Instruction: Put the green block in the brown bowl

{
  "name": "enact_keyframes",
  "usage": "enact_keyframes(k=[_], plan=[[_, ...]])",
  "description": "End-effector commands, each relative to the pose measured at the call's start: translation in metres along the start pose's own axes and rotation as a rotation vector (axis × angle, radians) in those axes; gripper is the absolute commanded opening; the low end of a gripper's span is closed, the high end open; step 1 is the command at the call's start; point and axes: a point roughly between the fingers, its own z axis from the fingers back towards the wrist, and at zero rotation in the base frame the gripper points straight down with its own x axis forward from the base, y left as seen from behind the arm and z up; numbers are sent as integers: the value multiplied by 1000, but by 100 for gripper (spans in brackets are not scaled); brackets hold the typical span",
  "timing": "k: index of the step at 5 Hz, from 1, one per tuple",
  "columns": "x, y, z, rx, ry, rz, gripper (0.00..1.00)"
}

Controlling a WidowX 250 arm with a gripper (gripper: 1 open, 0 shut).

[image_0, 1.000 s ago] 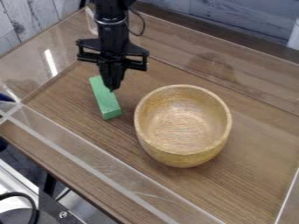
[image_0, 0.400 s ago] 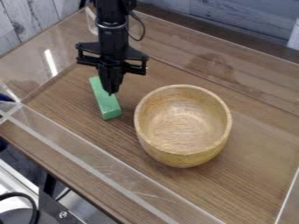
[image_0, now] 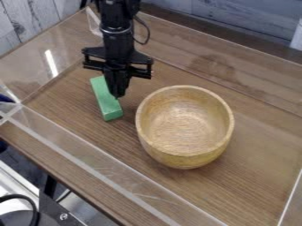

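One black claw (image_0: 117, 88), narrow at the tips and drawn together, pointing down from the dark arm (image_0: 116, 40) at the right long edge of the green block (image_0: 108, 101). Overlapping the block's edge in this view, with no way to tell from here whether touching it, pressing on it or just in front of it; no sign of a grip around the block either. Lying flat on the table (image_0: 88, 154), the green block, lengthwise from the far side towards the near side, slightly slanted, to the image left of the brown bowl (image_0: 185, 119). Near the bowl, yet outside it and apart from its rim. Upright, round and wide-mouthed, the bowl, with pale wood grain running across the inside. Brown wood underneath, marked by long plank lines, with a shiny, see-through band (image_0: 88, 181) slanting along the near left edge. Beyond the table at the upper left, greyish wood-look boards (image_0: 12, 26); at the lower left, a black cable (image_0: 17, 196) looping in from the side. Cut off at the top, the upper part of the arm; cut off at the right, a pale object (image_0: 298, 37), too little in view to name. Dark and small, the fingertips, hard to pick out one from the other.
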Motion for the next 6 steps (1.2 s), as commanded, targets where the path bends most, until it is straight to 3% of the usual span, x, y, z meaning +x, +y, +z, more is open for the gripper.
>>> enact_keyframes(k=[1,3,5,6], plan=[[10,4,6,-17,-28,22,0],[20,6,1,-54,-9,50,0],[19,11,-12,-57,5,54,0],[19,12,-16,-45,18,61,0]])
